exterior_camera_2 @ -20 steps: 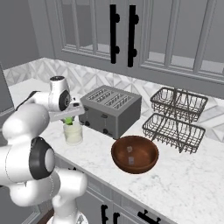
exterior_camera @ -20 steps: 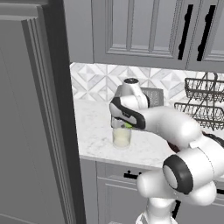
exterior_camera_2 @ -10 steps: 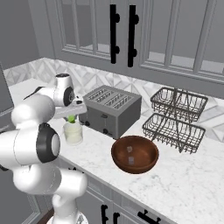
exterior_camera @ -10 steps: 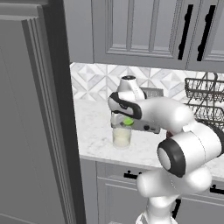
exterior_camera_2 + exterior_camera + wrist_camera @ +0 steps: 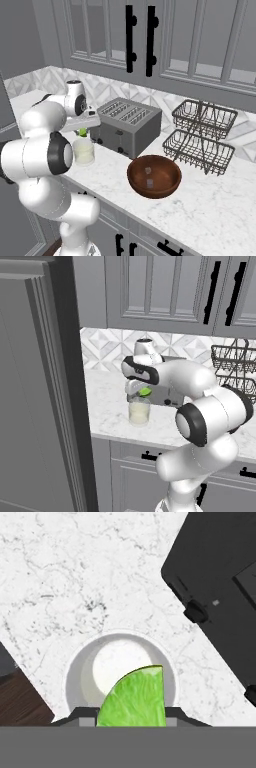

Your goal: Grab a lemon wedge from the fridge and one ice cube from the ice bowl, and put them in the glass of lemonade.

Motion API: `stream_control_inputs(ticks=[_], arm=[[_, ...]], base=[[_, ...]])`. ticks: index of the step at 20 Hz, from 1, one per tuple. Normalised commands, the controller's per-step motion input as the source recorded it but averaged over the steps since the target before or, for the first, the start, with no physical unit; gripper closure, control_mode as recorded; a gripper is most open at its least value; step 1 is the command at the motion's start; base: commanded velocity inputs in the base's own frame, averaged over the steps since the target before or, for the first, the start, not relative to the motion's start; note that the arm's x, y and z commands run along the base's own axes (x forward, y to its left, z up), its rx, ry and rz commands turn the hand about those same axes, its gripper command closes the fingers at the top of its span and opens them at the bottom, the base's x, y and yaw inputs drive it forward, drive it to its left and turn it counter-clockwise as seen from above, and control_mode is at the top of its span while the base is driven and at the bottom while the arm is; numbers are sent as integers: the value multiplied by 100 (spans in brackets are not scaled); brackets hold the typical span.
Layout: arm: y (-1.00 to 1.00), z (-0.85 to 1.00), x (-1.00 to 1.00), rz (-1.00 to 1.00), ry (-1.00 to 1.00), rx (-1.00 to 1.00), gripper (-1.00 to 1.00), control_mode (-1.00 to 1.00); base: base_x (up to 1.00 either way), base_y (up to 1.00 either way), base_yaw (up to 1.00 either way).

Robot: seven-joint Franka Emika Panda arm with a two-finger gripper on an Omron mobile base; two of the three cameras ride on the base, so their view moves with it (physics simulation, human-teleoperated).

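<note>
My gripper (image 5: 142,390) is shut on the lemon wedge (image 5: 145,391), a small yellow-green slice, and hangs just above the glass of lemonade (image 5: 139,412). In the hand view the lemon wedge (image 5: 134,698) sits between the fingertips of the gripper (image 5: 131,714), right over the round mouth of the glass (image 5: 171,674). From the right base view the lemon wedge (image 5: 83,132) shows above the glass (image 5: 83,152), in front of the toaster. The brown ice bowl (image 5: 133,174) holds two ice cubes (image 5: 148,171). The dark grey fridge (image 5: 35,386) stands at the left.
A grey toaster (image 5: 129,124) stands right behind the glass, close to my hand. Two stacked wire baskets (image 5: 202,134) stand at the back right. Panelled cabinets with black handles (image 5: 131,37) hang above the counter. The marble counter's front edge (image 5: 125,437) runs just before the glass.
My hand has stayed over the glass with the lemon wedge in it, while the arm's elbow and upper links have swung round beside it.
</note>
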Motion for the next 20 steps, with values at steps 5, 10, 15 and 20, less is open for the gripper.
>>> stream_control_inputs(ticks=[5, 10, 15, 20], arm=[[8, -16, 0, 0, -5, -1, 100, -100], [6, -15, 0, 0, -6, 0, 100, -100], [0, -8, 0, 0, -6, 0, 100, -100], [0, 0, 0, 0, 0, 0, -100, -100]], base=[[0, 0, 0], [0, 0, 0], [0, 0, 0], [0, 0, 0]])
